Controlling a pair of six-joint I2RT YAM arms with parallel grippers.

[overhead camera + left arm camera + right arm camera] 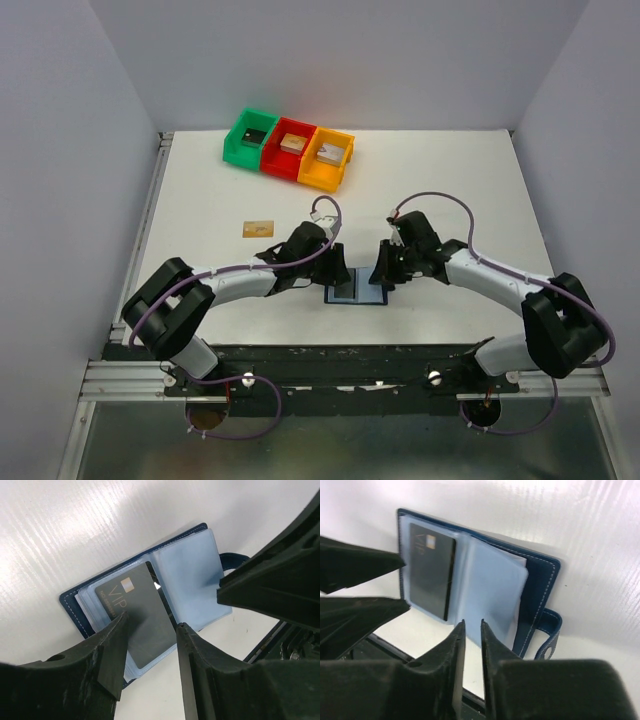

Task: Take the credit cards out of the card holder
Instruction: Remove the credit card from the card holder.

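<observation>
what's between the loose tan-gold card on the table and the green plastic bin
Nothing: in the top view only bare white table separates the thin tan-gold card from the green plastic bin.

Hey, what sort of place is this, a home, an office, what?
Most likely a robotics lab test cell: a left arm and right arm bolted to a metal rail, a white table boxed in by plain walls, and a row of coloured bins.

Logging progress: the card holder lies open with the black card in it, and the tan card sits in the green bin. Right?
No: the top view shows the tan card on the table, outside the bins. The rest holds.
</observation>
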